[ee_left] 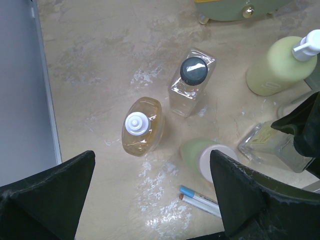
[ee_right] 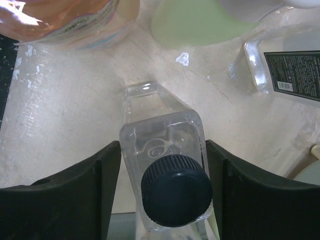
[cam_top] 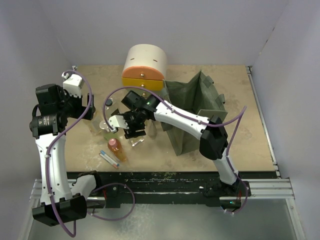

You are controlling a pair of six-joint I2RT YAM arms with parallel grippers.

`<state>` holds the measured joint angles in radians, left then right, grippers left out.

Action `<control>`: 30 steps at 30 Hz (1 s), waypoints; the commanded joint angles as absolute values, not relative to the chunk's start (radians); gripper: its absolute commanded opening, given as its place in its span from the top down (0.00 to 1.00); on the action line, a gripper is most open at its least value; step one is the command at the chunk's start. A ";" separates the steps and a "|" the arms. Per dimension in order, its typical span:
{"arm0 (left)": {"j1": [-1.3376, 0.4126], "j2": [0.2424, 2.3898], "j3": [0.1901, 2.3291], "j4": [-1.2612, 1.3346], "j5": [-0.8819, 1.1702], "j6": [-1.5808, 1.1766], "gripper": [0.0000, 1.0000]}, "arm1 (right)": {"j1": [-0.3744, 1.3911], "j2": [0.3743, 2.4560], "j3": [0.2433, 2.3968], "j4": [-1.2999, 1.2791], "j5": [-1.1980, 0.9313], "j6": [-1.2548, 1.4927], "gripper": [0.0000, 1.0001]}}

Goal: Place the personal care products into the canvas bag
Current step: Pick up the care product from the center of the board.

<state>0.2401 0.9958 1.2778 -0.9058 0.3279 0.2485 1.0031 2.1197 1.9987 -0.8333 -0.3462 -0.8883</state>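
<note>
My right gripper [ee_right: 162,145] is set around one clear square bottle [ee_right: 160,130], the black cap uppermost and nearest my wrist. The bottle stands on the table [ee_left: 100,60], so its long axis runs up from its base toward me, in line with my fingers rather than across them. My pads [ee_right: 112,170] are narrowed to its width and look to be against its two flat sides, though from this close I cannot say how firmly they press.

The canvas bag [cam_top: 192,107] lies to the right of that hand, near it, with its mouth gaping toward the bottles. My right forearm already reaches across its front, so the right arm is plainly the nearer one. As I judge it, the carry is a lift straight up along the bottle's axis, then a short swing right over the rim.

My left gripper [ee_left: 152,155] hangs over the cluster with its fingers spread wide and nothing between them.

Counted from the left wrist view, there are at least seven products, all on the table and none in the bag:
- two clear square black-capped bottles, the one I have and a second clear bottle [ee_left: 190,85] standing free
- one pale green pump bottle [ee_left: 280,65]
- one green white-capped bottle [ee_left: 202,155], standing up
- one orange bottle [ee_left: 142,125]
- two slim white sticks [ee_left: 200,200], lying flat nearest my bases

There is one bag, and one round drawer unit [cam_top: 145,67] sits behind the lot.
</note>
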 commanded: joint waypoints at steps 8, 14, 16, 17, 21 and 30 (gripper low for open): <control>0.254 0.973 1.261 -0.870 0.360 0.230 0.01 | 1.007 2.090 2.068 -0.891 -0.366 -0.894 0.71; 0.253 0.976 1.265 -0.867 0.374 0.231 0.01 | 1.007 2.032 2.086 -0.898 -0.420 -0.856 1.00; 0.254 0.972 1.263 -0.864 0.378 0.231 0.01 | 1.007 1.998 2.077 -0.887 -0.434 -0.822 1.00; 0.255 0.971 1.262 -0.862 0.381 0.231 0.01 | 1.006 1.974 2.075 -0.888 -0.444 -0.802 1.00; 0.254 0.974 1.259 -0.860 0.395 0.231 0.01 | 1.007 1.900 2.075 -0.882 -0.485 -0.751 1.00; 0.255 0.985 1.281 -0.871 0.435 0.240 0.01 | 1.008 1.752 2.094 -0.899 -0.490 -0.710 1.00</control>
